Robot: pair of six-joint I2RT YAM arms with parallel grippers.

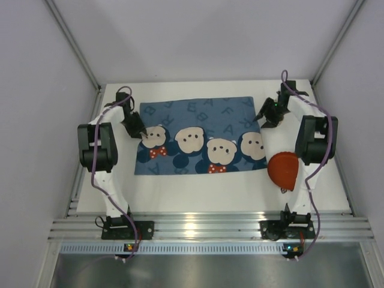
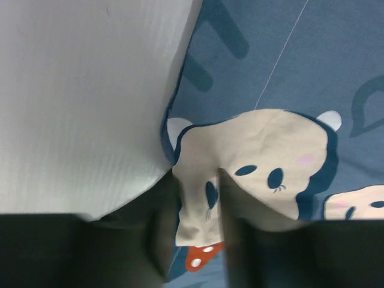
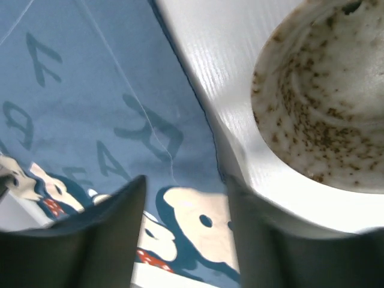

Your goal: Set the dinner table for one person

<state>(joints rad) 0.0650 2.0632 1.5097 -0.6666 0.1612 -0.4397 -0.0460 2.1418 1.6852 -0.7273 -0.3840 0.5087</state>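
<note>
The left gripper (image 1: 143,135) is open over the blue mouse mat (image 1: 198,120) at its left edge. The right gripper (image 1: 267,119) is hanging over the mat's far right corner, fingers apart. The dinner table (image 1: 198,192) is lying under the mat.

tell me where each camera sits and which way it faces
top external: above and behind the arms, looking down on the dinner table and blue mat; both arms, left gripper and right gripper show.
left wrist: on the left arm, looking down at the mat's left edge; its fingers stand a little apart.
right wrist: on the right arm, facing the mat's right edge and a speckled bowl; its fingers stand apart.
shared: both wrist views show mat meeting tabletop.
</note>
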